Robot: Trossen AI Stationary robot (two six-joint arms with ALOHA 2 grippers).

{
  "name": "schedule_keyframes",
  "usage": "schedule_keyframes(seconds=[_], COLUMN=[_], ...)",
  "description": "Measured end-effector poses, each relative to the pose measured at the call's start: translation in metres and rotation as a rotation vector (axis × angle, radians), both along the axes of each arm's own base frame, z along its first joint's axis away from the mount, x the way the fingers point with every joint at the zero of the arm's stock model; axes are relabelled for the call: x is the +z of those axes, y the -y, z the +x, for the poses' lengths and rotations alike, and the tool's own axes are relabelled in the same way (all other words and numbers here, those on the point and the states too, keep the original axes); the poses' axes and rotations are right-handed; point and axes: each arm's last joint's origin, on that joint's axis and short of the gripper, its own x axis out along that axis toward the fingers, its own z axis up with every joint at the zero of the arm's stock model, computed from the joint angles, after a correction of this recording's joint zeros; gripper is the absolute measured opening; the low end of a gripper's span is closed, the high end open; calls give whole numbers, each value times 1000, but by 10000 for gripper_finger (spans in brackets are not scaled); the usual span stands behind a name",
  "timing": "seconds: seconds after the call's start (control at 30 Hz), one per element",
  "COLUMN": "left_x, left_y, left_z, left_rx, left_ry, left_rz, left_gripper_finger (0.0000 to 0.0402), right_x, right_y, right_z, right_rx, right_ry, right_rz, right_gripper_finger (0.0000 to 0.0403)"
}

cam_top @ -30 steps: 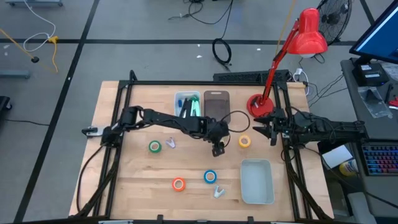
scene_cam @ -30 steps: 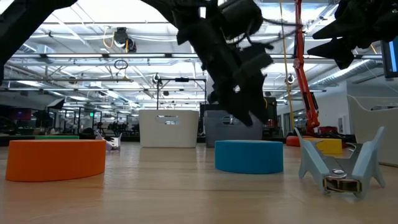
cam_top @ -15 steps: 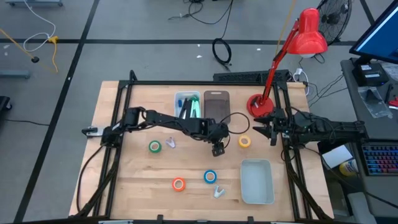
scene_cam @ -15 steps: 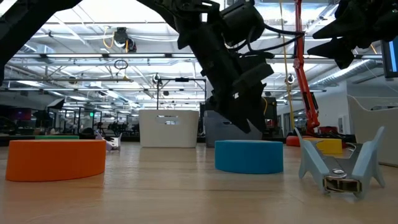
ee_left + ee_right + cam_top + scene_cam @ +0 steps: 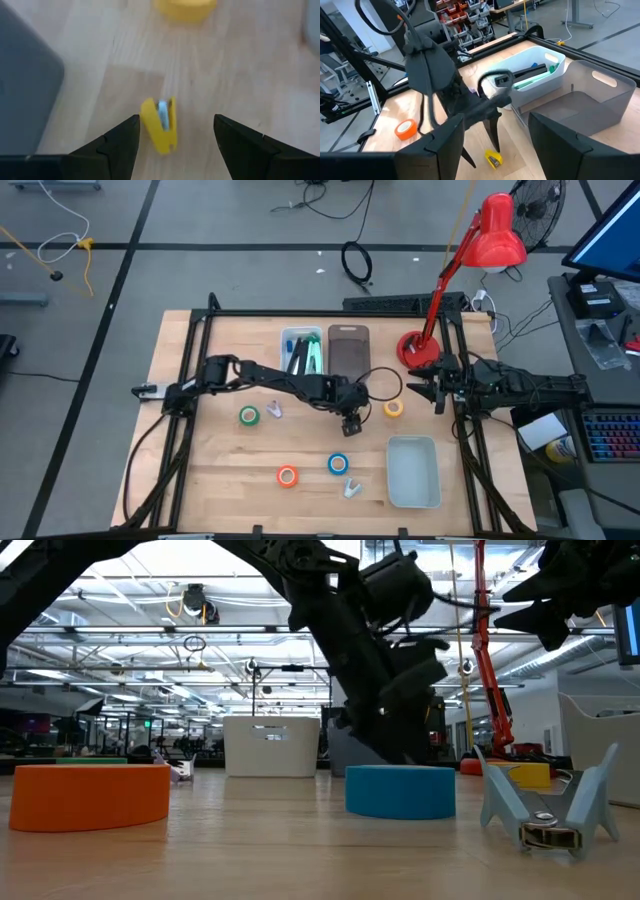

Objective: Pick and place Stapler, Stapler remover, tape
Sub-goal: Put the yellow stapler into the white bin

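A: We've got the left gripper low over the middle of the table, jaws apart with nothing in them, straddling a small yellow staple remover that lies flat on the wood just under it.

B: Agreed. In the top view the left gripper sits just beside the yellow tape, below the grey bin. The staple remover itself is hidden under the arm there.

A: Right gripper? Parked by the red lamp base, jaws apart, holding nothing.

B: Yes, waiting. Other tapes: green on the left, orange and blue near the front, with one staple remover beside the blue and a second one next to the green.

A: For the grab, we think it should go straight down, keeping the staple remover centred between the fingers, and close across its narrow sides.

B: The staple remover looks slightly angled to the fingers, so we'd turn the wrist a little first; otherwise it may twist out.

A: Then probably to the white tray, well clear of the yellow tape.
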Motion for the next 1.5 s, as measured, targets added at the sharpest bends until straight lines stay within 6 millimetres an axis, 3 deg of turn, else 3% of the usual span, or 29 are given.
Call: schedule_keyframes(seconds=[0.33,0.43,0.8,1.07,1.23,1.5], left_x=[-8,-8,-8,-7,11,88], left_y=[1,3,19,20,21,15], left_z=[0,0,-1,-1,-4,-14], left_rx=[32,50,38,52,47,85], left_ry=[-24,-21,-19,-20,1,166], left_rz=[5,9,-21,-64,-84,-3], left_gripper_finger=[244,214,45,44,44,44], right_x=[0,0,0,0,0,0], right_y=[0,0,0,0,0,0], right_z=[0,0,0,0,0,0], right_rx=[-2,-2,-4,-5,-5,-3], right_ry=[1,1,2,3,2,1], right_rz=[9,10,17,24,24,24], right_gripper_finger=[212,212,212,212,212,212])
